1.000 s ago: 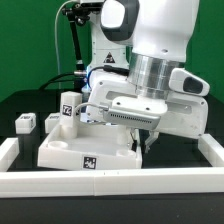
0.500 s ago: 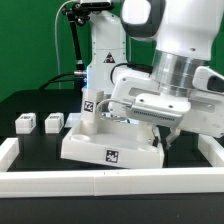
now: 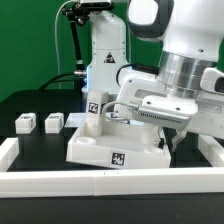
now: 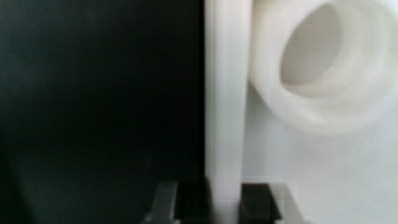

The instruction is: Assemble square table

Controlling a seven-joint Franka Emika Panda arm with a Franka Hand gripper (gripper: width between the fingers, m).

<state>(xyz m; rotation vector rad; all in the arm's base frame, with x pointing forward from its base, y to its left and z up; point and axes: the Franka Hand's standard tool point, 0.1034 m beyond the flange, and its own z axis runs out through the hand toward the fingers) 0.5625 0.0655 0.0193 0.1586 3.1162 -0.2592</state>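
The white square tabletop [image 3: 105, 148] lies on the black table with a black-and-white tag [image 3: 119, 158] on its front edge. My gripper [image 3: 171, 143] is at its end on the exterior view's right. In the wrist view my gripper [image 4: 217, 202] is shut on the tabletop's thin white rim [image 4: 222, 100], one dark finger [image 4: 169, 203] on each side. A round socket [image 4: 329, 70] shows beside the rim. A tagged leg block [image 3: 93, 105] stands at the tabletop's far side. Two small white leg blocks [image 3: 25, 123] [image 3: 53, 122] sit on the exterior view's left.
A long white border rail [image 3: 100, 180] runs along the front, with side pieces on the exterior view's left [image 3: 8, 150] and right [image 3: 213, 150]. The robot's base [image 3: 100, 50] stands behind the tabletop.
My arm and the tabletop have moved together toward the exterior view's right. The two small leg blocks on the left have stayed where they were.
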